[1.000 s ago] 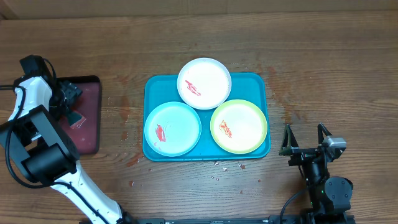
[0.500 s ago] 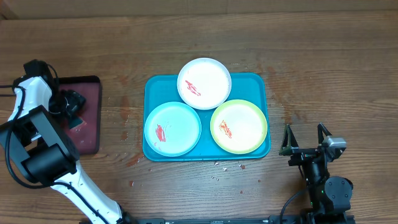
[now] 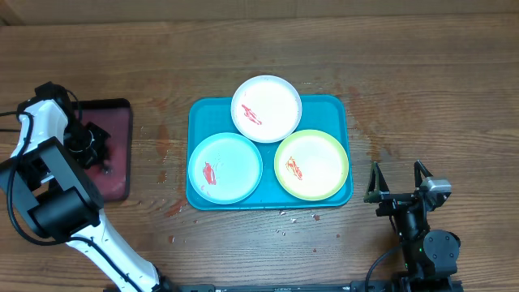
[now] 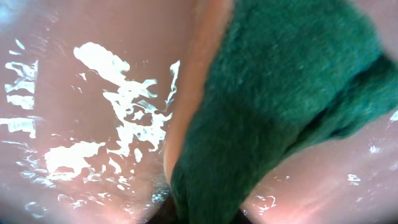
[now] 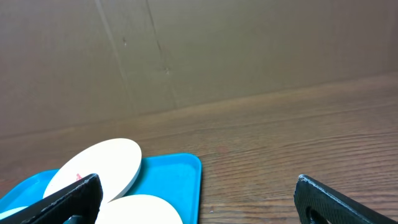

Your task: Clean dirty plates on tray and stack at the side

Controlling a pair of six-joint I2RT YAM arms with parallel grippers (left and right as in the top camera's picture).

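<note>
Three plates lie on the teal tray [image 3: 336, 109]: a white plate [image 3: 266, 108] at the back, a pale blue plate [image 3: 225, 168] front left and a yellow-green plate [image 3: 311, 165] front right, each with a red or orange smear. My left gripper [image 3: 96, 139] is down in the maroon tray [image 3: 117, 174], far left of the plates. In the left wrist view it [image 4: 199, 214] is shut on a green scouring sponge [image 4: 280, 93] over the wet tray floor. My right gripper [image 3: 397, 177] stands open right of the teal tray, nothing between its fingers [image 5: 198, 190].
The maroon tray's floor [image 4: 74, 93] glistens with water. Small crumbs or droplets dot the wood [image 3: 284, 219] in front of the teal tray. A brown cardboard wall [image 5: 199, 50] closes the far side of the table.
My left gripper slid toward the front over the maroon tray and closed on the green sponge. The right arm and the plates have not moved.
</note>
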